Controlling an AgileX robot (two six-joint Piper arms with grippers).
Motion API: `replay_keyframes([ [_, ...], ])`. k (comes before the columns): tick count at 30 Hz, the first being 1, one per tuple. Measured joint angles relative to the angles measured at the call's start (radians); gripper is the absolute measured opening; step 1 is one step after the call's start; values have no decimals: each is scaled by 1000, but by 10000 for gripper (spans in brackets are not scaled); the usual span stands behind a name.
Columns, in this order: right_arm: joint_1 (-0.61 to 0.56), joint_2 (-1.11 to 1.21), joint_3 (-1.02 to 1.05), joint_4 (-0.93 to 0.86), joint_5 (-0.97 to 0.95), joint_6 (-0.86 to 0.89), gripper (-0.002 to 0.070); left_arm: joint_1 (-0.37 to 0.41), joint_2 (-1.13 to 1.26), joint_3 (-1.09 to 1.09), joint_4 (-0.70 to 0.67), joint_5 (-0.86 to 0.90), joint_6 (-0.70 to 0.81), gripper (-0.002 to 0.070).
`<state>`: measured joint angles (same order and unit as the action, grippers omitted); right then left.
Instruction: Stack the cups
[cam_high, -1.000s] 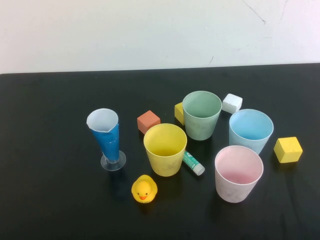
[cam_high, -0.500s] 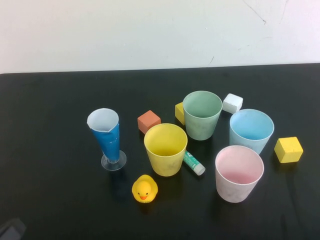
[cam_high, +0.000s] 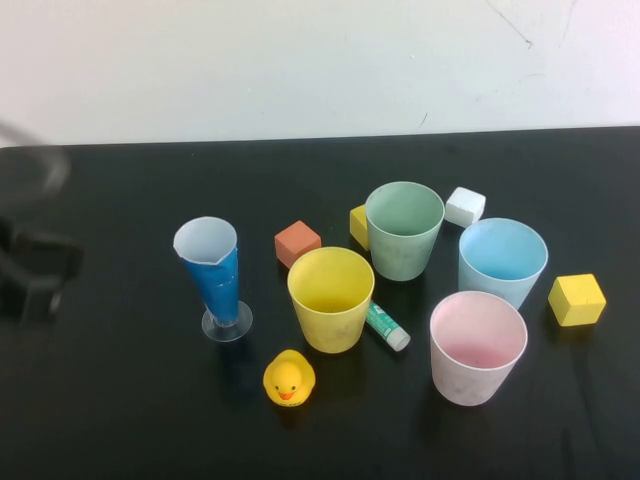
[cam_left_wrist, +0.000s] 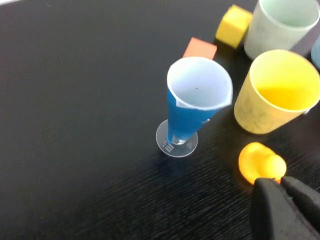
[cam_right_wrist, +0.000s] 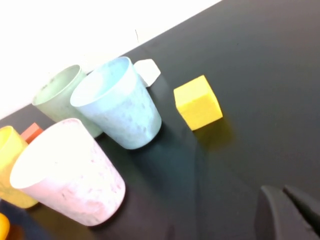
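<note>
Four wide cups stood upright and unstacked on the black table (cam_high: 120, 420), all in its right half. The green cup (cam_high: 404, 229) was the farthest toward the back edge, the yellow cup (cam_high: 330, 298) stood nearest the table's middle, the light blue cup (cam_high: 502, 261) was toward the right edge, and the pink cup (cam_high: 477, 346) stood closest to the front edge. None of the four touched another.

One tall narrow blue cone cup (cam_high: 212, 276) on a clear round foot stood apart, left of the yellow cup. I counted four small blocks: one orange block (cam_high: 296, 243) behind the yellow cup, one white block (cam_high: 464, 206) behind the light blue cup, and two yellow blocks, the first yellow block (cam_high: 358, 225) tucked just beside the green cup and the second yellow block (cam_high: 576, 299) near the right edge. One rubber duck (cam_high: 288, 379) sat near the front edge, and one green tube (cam_high: 386, 327) lay between the yellow and pink cups.

My left gripper (cam_left_wrist: 286, 186) hung above the table's left side, clenched with nothing in it, the duck just beyond its tips in my left wrist view. My right gripper (cam_right_wrist: 284, 192) was likewise clenched and empty, over the bare table near the second yellow block.
</note>
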<state>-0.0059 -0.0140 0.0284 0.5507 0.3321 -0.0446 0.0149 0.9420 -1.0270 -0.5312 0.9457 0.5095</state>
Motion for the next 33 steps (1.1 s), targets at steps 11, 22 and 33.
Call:
replay_keyframes([
  [11, 0, 0, 0, 0, 7, -27, -1, -241, 326, -257, 163, 81, 31, -2],
  [22, 0, 0, 0, 0, 12, -48, -1, -559, 621, -572, 456, 130, -239, 48],
  [33, 0, 0, 0, 0, 29, -61, -1, -570, 1001, -861, 496, 280, -315, 468],
])
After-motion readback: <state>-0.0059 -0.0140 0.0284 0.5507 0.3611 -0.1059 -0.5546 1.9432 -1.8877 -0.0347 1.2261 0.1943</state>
